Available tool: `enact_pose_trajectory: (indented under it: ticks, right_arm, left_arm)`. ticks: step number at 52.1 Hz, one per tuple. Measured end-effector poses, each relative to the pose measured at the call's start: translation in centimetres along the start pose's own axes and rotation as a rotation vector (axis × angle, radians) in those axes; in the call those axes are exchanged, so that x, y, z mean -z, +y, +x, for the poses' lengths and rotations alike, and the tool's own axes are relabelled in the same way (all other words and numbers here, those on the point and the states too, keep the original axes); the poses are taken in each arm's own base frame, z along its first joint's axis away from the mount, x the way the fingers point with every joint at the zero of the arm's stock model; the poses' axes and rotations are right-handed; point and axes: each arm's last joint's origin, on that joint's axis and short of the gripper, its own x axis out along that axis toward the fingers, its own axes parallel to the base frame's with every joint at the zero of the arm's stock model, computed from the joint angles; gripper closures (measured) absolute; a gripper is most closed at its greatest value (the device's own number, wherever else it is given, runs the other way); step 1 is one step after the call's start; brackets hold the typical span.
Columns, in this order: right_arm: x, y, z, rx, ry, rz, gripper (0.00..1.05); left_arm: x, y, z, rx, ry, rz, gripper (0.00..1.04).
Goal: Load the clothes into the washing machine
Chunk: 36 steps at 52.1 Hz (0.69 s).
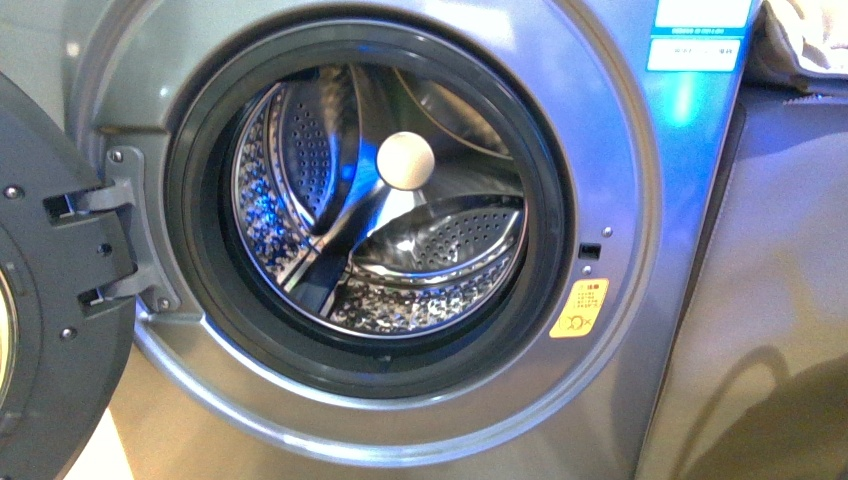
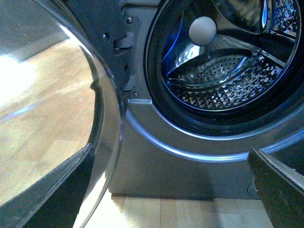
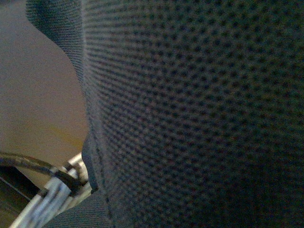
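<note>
Seeing clothes as dark navy mesh crowding nearly the whole R wrist view, pressing right up to the cam, w/ one stitched edge showing against a tan bkgd. Not finding them anywhere in front or L wrist views, so placing them at R arm, outside what front cam is covering. Not making out R pincer behind the fabric: can't tell whether clamping it or standing apart. Only catching a cable and a pale metal bit near the hem.

Facing washing machine nearly square-on in front view, w/ door standing wide open on the left and porthole unobstructed. Finding no fabric in drum, just a pale round knob at centre of back wall.

Holding L pincer spread wide, nothing between fingers, sitting low just beside door glass and looking up into the drum.

Judging R arm as far nearer the garment, so prob. the one doing the carrying, w/ L arm nearer the opening. Reckoning next move as turning on bringing cloth over to the porthole and in past dark rim. Not managing to read garment's long axis: too close, too little showing. Guessing at a trailing end snagging on that rim.
</note>
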Motion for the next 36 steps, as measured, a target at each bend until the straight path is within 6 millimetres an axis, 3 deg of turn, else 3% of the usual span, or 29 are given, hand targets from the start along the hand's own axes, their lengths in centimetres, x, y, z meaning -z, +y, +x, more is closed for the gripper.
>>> enact_pose_trajectory:
  ticks: [10, 14, 23, 36]
  right_arm:
    - [-8.6, 4.4, -0.2, -0.095, -0.154, -0.057, 0.92]
    - [-11.1, 5.9, -0.5, -0.131, -0.19, -0.074, 0.92]
    - [-18.7, 11.3, -1.2, -0.238, -0.267, -0.106, 0.92]
    - [-26.2, 18.9, -2.5, -0.378, -0.289, -0.118, 0.92]
  left_arm:
    - [0.0, 0.0, 0.0, 0.0, 0.0, 0.0, 0.06]
    - [0.0, 0.0, 0.0, 0.0, 0.0, 0.0, 0.06]
    - [0.0, 0.0, 0.0, 0.0, 0.0, 0.0, 0.06]
    - [0.0, 0.0, 0.0, 0.0, 0.0, 0.0, 0.06]
